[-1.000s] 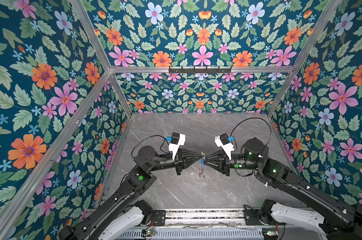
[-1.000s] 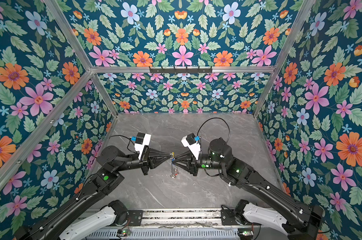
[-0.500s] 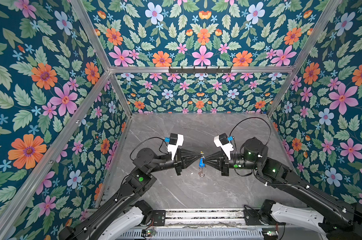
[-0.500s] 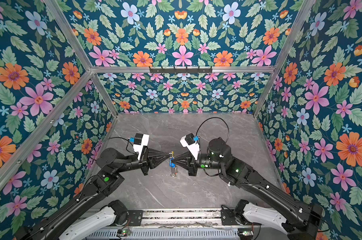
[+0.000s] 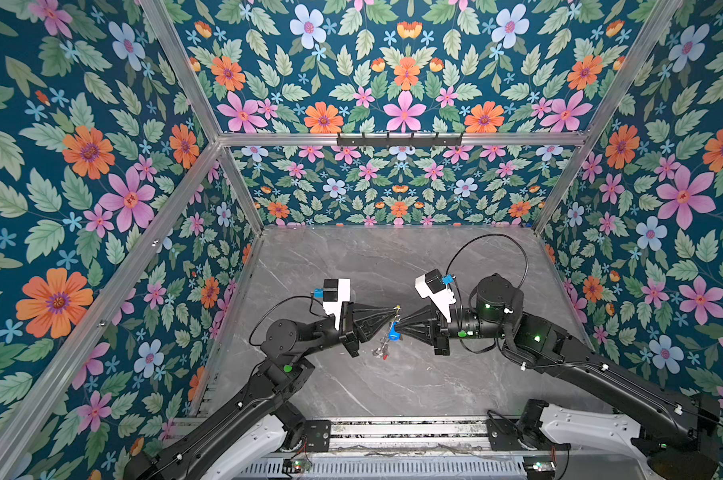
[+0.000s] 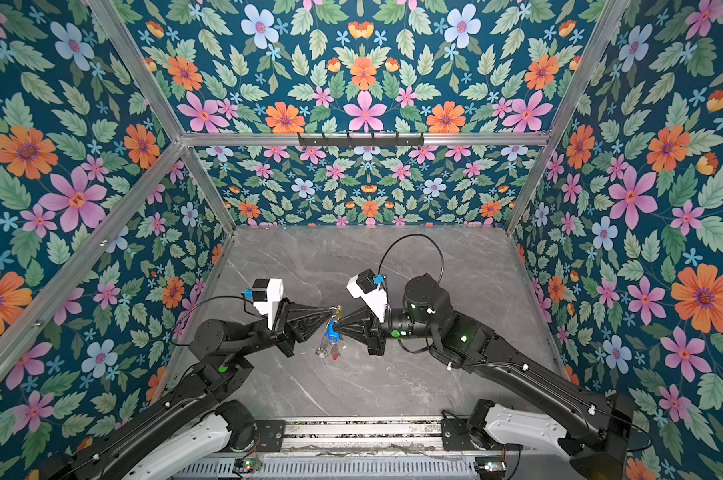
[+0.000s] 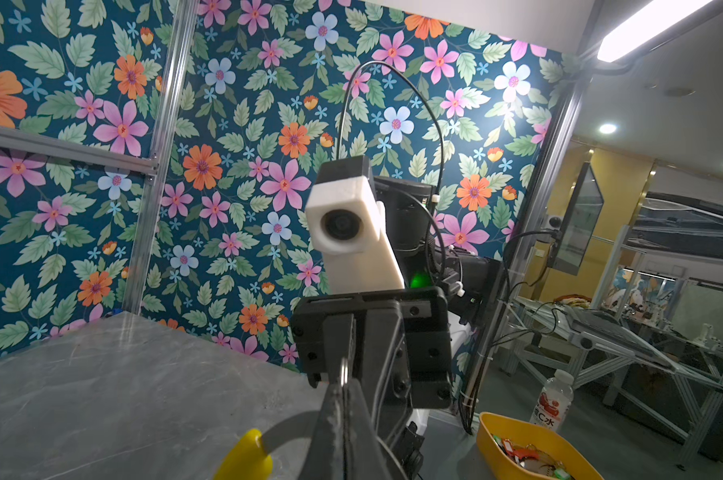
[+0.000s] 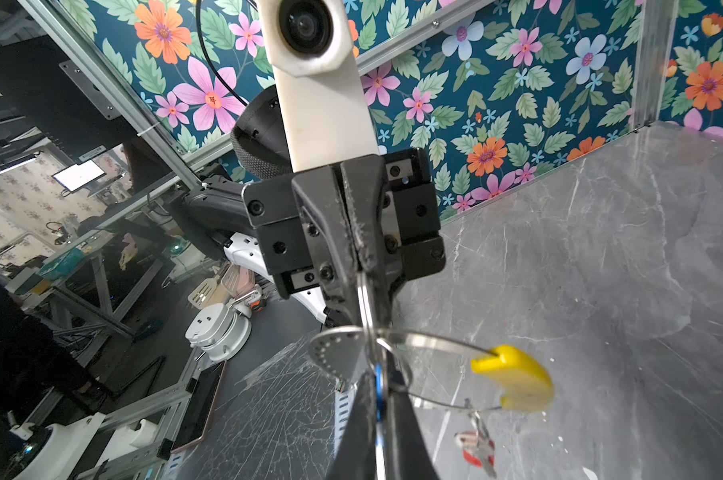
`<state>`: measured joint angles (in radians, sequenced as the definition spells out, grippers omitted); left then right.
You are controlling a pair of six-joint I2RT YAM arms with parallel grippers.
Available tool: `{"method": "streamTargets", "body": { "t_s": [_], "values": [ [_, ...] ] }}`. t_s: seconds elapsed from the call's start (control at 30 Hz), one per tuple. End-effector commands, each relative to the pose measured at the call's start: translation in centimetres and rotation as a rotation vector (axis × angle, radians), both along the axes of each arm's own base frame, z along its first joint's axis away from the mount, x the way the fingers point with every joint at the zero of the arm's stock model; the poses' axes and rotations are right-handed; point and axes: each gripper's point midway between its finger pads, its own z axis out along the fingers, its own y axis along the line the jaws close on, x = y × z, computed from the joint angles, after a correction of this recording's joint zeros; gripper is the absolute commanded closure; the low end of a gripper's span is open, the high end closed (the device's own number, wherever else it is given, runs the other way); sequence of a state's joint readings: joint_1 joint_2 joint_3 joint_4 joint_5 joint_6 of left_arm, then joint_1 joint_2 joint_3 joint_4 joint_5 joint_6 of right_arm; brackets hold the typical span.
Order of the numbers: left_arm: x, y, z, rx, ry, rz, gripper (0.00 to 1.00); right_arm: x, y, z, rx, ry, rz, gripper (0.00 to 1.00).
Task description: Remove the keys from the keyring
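Black plastic fingers (image 8: 401,428) of our right gripper (image 5: 398,328) are pinched flat on the blue-tagged key (image 8: 378,395), whose tag shows only as a thin blue edge in the slit between them. Facing it almost tip to tip, our left gripper (image 5: 392,311) is clenched on the rim of the keyring (image 8: 434,340), seemingly at one of its small split rings (image 8: 367,307). Both hold the bunch in the air over the middle of the grey, marble-veined tabletop (image 5: 393,266). The keyring is a thin grey wire hoop joined by a chunky, glossy yellow arc (image 8: 513,376), and the red-tagged key (image 8: 476,451) dangles free beneath it. We judge the bunch light but fiddly. The hoop looks springy and may flex or twist, the bare metal is smooth and may slip, and the split rings are stiff coils that resist opening. The oblong plastic tags offer the broadest, least slippery hold on each key, and the hoop is best held close to the split ring being worked. Floral-printed walls (image 5: 102,166) on aluminium framing enclose us.
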<state>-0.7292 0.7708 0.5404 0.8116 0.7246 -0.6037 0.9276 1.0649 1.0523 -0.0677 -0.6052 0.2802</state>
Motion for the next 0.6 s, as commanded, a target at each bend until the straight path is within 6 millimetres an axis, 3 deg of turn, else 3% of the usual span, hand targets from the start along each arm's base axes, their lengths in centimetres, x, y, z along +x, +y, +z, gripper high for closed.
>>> {"method": "streamTargets", "body": {
  "t_s": [0.0,0.57],
  "values": [
    [-0.7,1.1,2.2,-0.118,-0.058,-0.003,1.00,-1.1,0.5,1.1,0.044,-0.021,0.079,1.00],
    [-1.5,1.7,2.0,-0.166,-0.121,-0.007,1.00,-2.1,0.7,0.7,0.060,0.021,0.142,1.00]
  ]
}}
